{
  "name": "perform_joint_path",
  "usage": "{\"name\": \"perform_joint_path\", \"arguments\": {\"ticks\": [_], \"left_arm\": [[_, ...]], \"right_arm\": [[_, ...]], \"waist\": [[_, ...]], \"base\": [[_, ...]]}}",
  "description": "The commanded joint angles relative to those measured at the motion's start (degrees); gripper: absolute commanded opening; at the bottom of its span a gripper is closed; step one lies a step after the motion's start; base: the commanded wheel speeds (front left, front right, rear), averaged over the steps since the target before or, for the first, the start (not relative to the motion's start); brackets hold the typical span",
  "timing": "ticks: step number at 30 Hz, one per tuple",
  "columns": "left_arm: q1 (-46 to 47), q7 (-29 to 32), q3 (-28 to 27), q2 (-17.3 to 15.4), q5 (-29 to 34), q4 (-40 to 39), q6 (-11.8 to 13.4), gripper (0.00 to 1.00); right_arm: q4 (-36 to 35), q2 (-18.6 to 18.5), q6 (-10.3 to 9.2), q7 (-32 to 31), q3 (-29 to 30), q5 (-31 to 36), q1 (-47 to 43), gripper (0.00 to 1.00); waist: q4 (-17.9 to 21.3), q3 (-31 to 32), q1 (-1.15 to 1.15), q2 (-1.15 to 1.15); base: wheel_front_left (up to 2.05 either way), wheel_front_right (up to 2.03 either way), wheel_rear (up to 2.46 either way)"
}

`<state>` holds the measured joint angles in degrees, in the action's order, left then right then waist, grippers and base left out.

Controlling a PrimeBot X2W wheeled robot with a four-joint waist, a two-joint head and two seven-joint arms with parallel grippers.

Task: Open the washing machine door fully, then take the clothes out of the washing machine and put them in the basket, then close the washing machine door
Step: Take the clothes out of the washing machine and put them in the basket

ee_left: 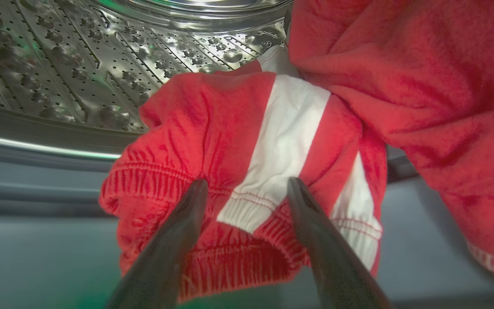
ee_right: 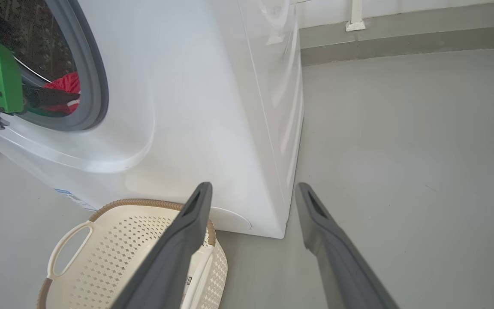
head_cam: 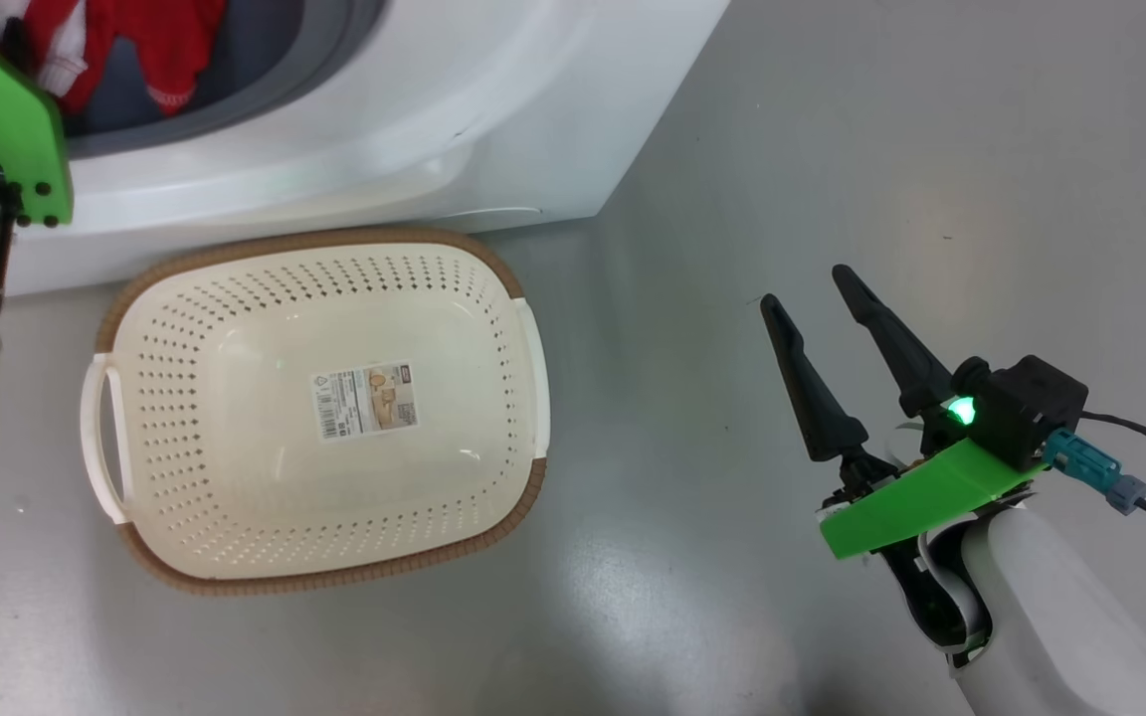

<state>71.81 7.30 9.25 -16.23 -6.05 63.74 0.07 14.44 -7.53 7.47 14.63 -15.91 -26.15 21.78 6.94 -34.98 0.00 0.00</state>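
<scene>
Fingers of the left gripper (ee_left: 247, 182) stand apart at bright red, white-striped fabric clothes (ee_left: 238, 128) inside the big white washing machine (ee_right: 195, 107); right gripper (head_cam: 804, 285) beside it, also parted.

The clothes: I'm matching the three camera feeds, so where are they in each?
Head view: the clothes sit in the top left corner, inside the grey rubber ring.
Left wrist view: the clothes spread across centre and right, beyond the left gripper.
Right wrist view: the clothes are a small red patch near the left edge.
Shared landmark: the grey rubber ring framing them.
</scene>
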Motion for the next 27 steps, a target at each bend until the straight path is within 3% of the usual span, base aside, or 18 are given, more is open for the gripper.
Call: {"name": "perform_joint_path", "arguments": {"ticks": [1, 2, 13, 27], "left_arm": [[0.4, 0.3, -0.5, -3.5, 0.3, -0.5, 0.5, 0.42], [0.4, 0.3, -0.3, -3.5, 0.5, -0.4, 0.5, 0.00], [-0.8, -6.9, 0.4, -2.9, 0.0, -1.7, 2.4, 0.00], [-3.5, -18.6, -0.7, -1.5, -2.9, -6.0, 2.9, 0.00]], "right_arm": [[-1.1, -0.4, 0.02, 0.4, -1.4, -0.8, 0.1, 1.00], [-1.1, -0.5, 0.02, 0.4, -1.5, -0.9, 0.1, 1.00], [-0.1, -1.0, 0.02, 0.4, -2.7, -1.2, -0.2, 1.00], [0.1, -1.7, 0.02, 0.4, -2.1, -0.8, -0.2, 1.00]], "waist": [[0.1, -0.1, 0.00, 0.00], [0.1, -0.1, 0.00, 0.00], [-0.4, 0.7, 0.00, 0.00], [-1.7, 1.8, 0.00, 0.00]], "base": [[0.00, 0.00, 0.00], [0.00, 0.00, 0.00], [0.00, 0.00, 0.00], [0.00, 0.00, 0.00]]}}
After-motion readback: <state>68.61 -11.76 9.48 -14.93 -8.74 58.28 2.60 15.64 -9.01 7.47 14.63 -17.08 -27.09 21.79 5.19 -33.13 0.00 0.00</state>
